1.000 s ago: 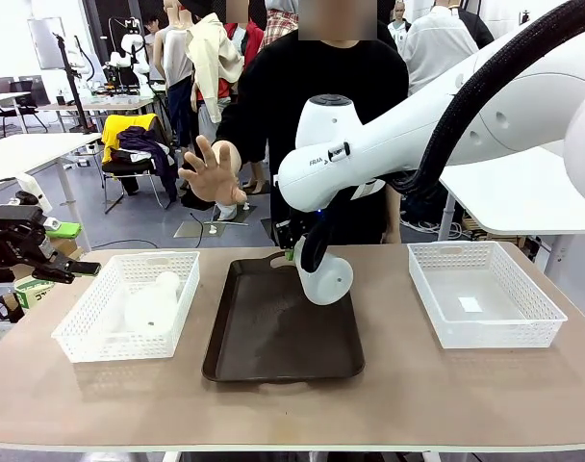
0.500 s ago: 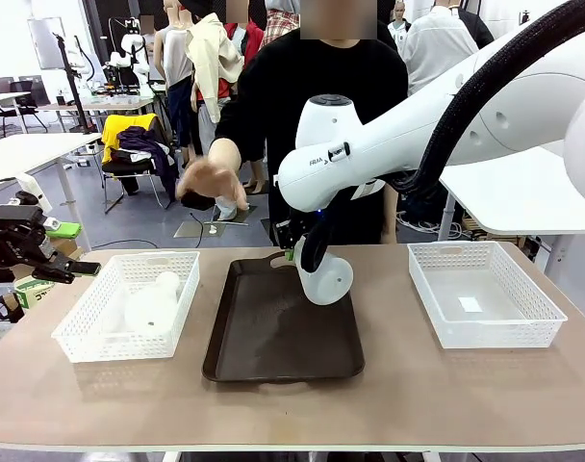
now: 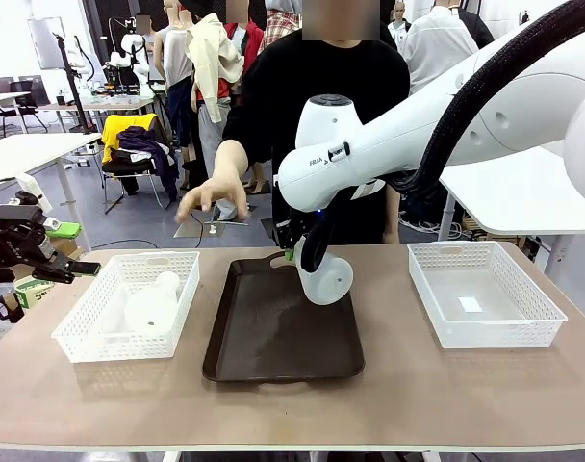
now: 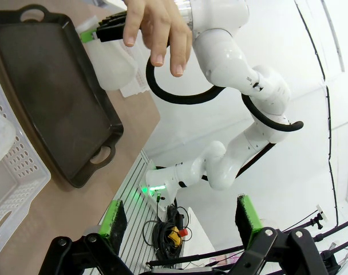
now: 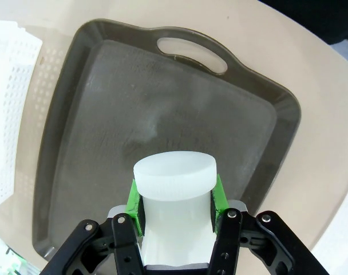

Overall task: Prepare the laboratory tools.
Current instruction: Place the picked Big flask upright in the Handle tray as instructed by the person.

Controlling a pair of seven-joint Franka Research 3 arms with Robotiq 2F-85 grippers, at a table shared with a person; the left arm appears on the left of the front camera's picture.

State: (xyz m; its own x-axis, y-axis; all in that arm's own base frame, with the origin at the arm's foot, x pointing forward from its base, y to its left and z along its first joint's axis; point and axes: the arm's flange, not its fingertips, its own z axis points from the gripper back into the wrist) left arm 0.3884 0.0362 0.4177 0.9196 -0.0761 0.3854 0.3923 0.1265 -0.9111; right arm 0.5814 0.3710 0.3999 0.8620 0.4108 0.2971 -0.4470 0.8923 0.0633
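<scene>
Two flasks are my job.

From the front, my right jaws are shut on one flask (image 3: 323, 276). It hangs tipped above the far right part of the dark brown tray (image 3: 273, 351). The other flask (image 3: 154, 306) lies in the left basket (image 3: 89, 339). My left jaws hang wide and hold nothing, out by the left end of the desk (image 3: 418, 395). A person's hand (image 3: 208, 197) is in the air behind the tray. If it comes lower, I think it could bump the flask I hold. If I let go while the flask is tipped, its wide round bottom could make it roll.

From my left wrist, my green pads (image 4: 114, 220) stand far apart with nothing between them. The tray (image 4: 54, 109) looks hard and smooth, with a raised rim and a handle hole at each end. The basket (image 4: 14, 172) is white and full of little holes.

From my right wrist, the flask (image 5: 174, 183) sits tight between my green pads (image 5: 134, 203). It is milky white and looks smooth, so it might slip. The tray (image 5: 105, 114) floor looks dull and a bit dusty.
</scene>
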